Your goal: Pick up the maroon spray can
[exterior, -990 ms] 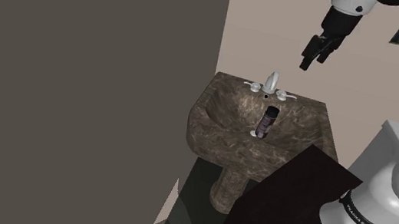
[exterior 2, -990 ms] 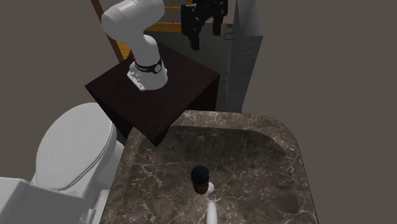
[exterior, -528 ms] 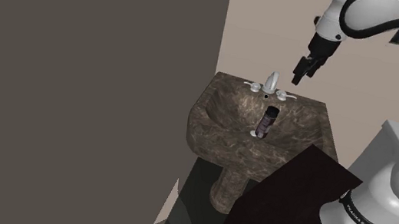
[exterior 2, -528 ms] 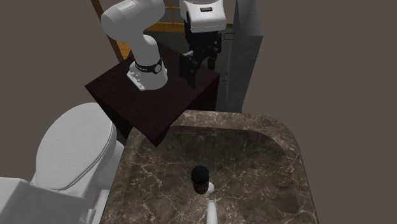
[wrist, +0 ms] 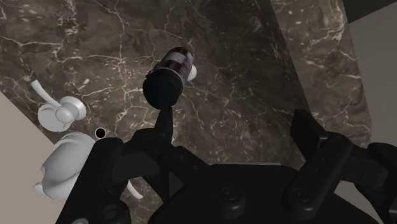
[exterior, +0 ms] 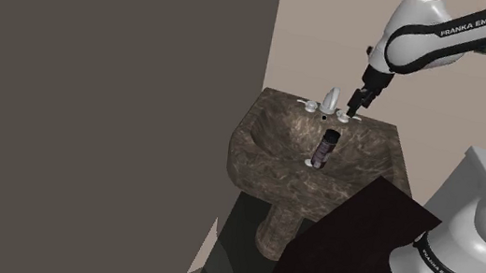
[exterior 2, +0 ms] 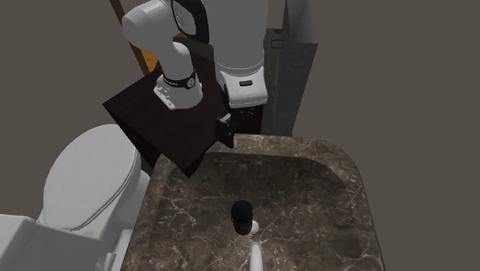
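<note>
The spray can stands in the basin of the dark marbled sink. It is a dark maroon can with a black cap, and its foot sits on or just beside a small white fitting that looks like the drain. Its long axis runs roughly upright. The slight lean in the shoulder view may be the camera's roll more than the can's, and I cannot settle that from here.

The end effector hangs above the sink, released, with its two black fingers standing well apart and nothing between them. It touches neither the can nor the sink.

The coming move turns on the offset seen in the wrist view. The spray can is not centred in the gap of the end effector. It lies beyond the tip of one finger, on the side nearer the faucet, with its cap turned toward the camera.

In the second exterior view the can sits near the basin's middle, lower than the end effector.

By my reading, the hand must shift sideways toward the faucet side to bring the can between the fingers. It can then descend along the can's upright axis.
</note>
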`<state>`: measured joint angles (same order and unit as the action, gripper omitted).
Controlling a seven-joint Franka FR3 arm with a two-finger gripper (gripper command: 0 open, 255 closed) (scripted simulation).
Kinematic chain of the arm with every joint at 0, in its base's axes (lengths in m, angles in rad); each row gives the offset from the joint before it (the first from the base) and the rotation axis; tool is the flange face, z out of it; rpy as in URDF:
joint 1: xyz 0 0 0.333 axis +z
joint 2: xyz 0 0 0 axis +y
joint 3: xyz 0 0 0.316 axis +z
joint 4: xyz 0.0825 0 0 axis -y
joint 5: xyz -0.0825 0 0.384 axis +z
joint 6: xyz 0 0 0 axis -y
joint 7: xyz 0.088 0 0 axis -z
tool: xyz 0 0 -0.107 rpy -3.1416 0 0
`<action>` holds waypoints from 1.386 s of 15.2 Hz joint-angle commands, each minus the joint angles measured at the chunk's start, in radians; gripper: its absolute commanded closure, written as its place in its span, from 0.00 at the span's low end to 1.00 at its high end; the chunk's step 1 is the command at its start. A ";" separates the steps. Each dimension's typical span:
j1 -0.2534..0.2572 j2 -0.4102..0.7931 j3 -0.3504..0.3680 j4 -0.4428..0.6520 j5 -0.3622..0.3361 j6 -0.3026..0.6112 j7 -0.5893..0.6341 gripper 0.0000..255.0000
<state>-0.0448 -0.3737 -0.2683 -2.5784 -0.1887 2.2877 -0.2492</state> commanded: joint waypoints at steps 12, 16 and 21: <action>-0.026 0.547 -0.103 0.150 0.221 0.353 -0.351 0.00; -0.079 0.683 -0.066 0.225 0.303 0.400 -0.447 0.00; -0.103 0.750 -0.035 0.233 0.343 0.457 -0.473 0.00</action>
<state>-0.1448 0.3637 -0.3101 -2.3450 0.1462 2.7314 -0.7191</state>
